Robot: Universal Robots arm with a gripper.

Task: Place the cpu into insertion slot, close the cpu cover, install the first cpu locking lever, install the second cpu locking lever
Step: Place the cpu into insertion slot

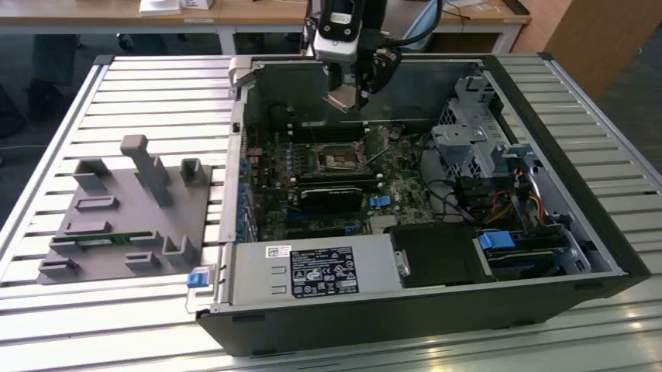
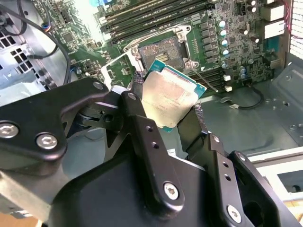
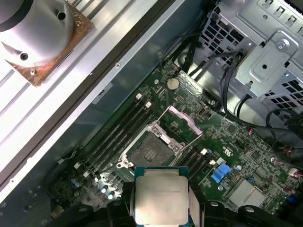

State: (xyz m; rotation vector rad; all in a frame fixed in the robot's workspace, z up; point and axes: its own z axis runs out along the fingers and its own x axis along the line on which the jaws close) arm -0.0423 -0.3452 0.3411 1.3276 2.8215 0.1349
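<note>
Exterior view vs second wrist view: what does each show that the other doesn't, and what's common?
Exterior view adds: the whole open computer case, the grey fixture block on the slatted table, and the labelled power supply. Second wrist view adds: the fingers clamping the cpu by opposite edges, close up. Both: the cpu held in the gripper above the empty insertion slot.

Open computer case, grey fixture
</note>
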